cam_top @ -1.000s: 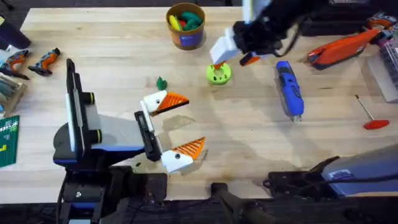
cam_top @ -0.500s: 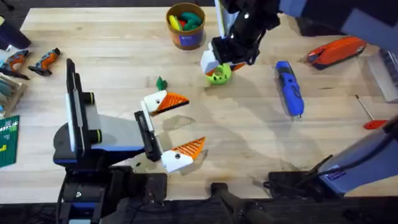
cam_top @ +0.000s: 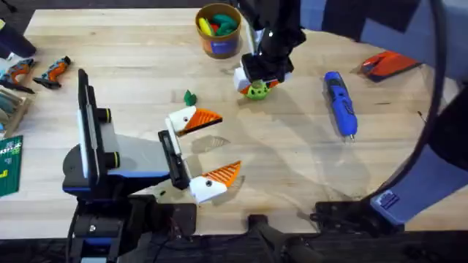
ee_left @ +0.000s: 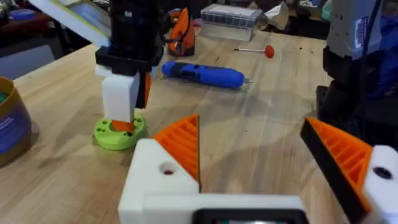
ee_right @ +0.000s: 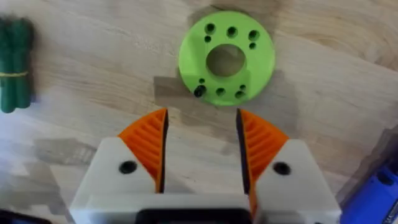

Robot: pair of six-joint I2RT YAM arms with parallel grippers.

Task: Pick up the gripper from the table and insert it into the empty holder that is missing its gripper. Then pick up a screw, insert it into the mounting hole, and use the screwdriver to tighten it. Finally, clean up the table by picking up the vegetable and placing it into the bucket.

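While the left pincer (cam_top: 227, 144) sits by its base with its white, orange-ribbed fingers spread and empty, the right pincer (ee_right: 201, 119) hangs just above the lime-green plastic ring with holes (ee_right: 226, 57), jaws apart, holding nothing, probably lining up on it. The small dark green leafy vegetable bundle (cam_top: 189, 97) lies off to one side of it and the blue pen-shaped electric screwdriver (cam_top: 341, 104) to the other. The round orange-yellow bucket with the blue band (cam_top: 218, 45) is just beyond, handy for cleanup.

We are seeing the right gripper (cam_top: 257, 80) having swung left and lower over the past second, now hanging right above the lime-green ring (cam_top: 256, 90), jaws parted, arm looming larger overhead
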